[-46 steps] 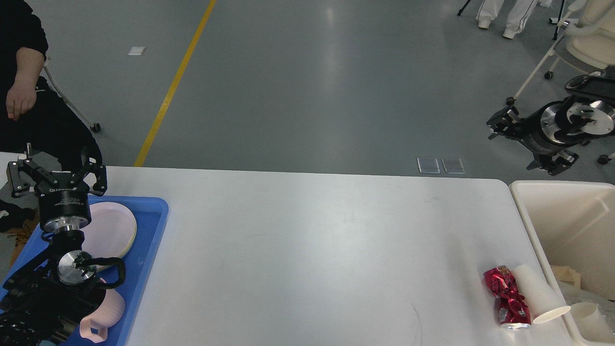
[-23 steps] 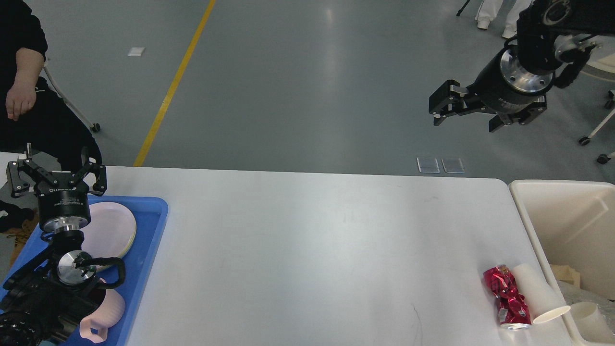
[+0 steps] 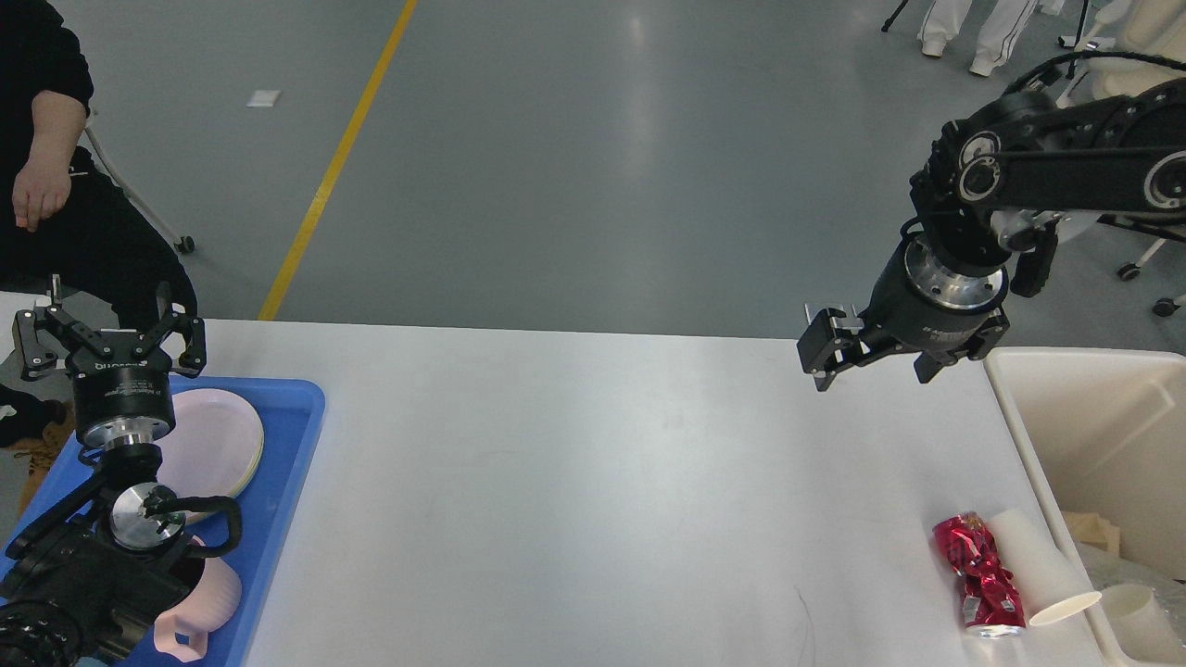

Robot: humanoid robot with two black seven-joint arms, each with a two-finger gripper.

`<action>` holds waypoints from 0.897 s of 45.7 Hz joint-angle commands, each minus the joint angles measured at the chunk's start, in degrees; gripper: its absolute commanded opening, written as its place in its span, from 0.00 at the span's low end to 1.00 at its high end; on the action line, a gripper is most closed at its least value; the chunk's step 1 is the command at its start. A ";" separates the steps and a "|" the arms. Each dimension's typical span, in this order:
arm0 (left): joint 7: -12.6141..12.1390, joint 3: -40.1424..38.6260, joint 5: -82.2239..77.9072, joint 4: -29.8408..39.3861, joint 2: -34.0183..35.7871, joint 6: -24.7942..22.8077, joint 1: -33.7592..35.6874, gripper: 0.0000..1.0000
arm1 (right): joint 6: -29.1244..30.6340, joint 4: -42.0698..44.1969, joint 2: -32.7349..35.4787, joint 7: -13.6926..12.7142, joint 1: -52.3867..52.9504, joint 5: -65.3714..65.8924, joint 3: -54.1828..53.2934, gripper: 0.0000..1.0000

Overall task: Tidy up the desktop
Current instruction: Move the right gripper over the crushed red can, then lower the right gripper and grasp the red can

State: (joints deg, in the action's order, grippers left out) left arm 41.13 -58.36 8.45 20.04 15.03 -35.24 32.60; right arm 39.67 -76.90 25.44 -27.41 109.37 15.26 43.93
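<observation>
Desktop (image 3: pixel 593 482) spans the foreground. Crushed red can (image 3: pixel 980 574) and tipped paper cup (image 3: pixel 1033 565) lie touching near its right edge, beside cream bin (image 3: pixel 1093 408). Right gripper (image 3: pixel 857 357) spread, empty, well above them. Left gripper (image 3: pixel 109 329) spread over blue tray (image 3: pixel 287 435). Advised: descend straight, straddle the can only, avoid nudging the cup.

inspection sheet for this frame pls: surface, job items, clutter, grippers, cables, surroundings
Surface: desktop white, mostly bare.
Job's things: crushed red can and tipped paper cup side by side, near right.
Clutter: blue tray holds plates and pink mug; cream bin at right edge holds scraps.
Grippers: left gripper jaws open, above tray; right gripper jaws open, empty, above far right desktop.
Cables: black cable on left arm.
Surroundings: seated person, yellow floor line.
</observation>
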 commanded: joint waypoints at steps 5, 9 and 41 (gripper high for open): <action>0.00 0.00 -0.02 0.00 0.00 0.00 0.01 0.96 | -0.12 0.52 -0.04 -0.01 -9.96 2.22 2.30 1.00; 0.00 0.00 0.07 0.00 0.00 0.00 0.00 0.96 | -1.95 0.96 -0.22 -0.01 -13.56 2.23 2.48 1.00; 0.00 0.00 -0.02 0.00 0.00 0.00 0.01 0.96 | -18.66 5.70 -0.57 0.08 -31.94 13.48 5.56 0.98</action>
State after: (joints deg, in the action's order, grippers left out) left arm 41.13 -58.36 8.45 20.04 15.03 -35.24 32.60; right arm 22.63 -72.45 24.88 -27.42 79.22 28.64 49.42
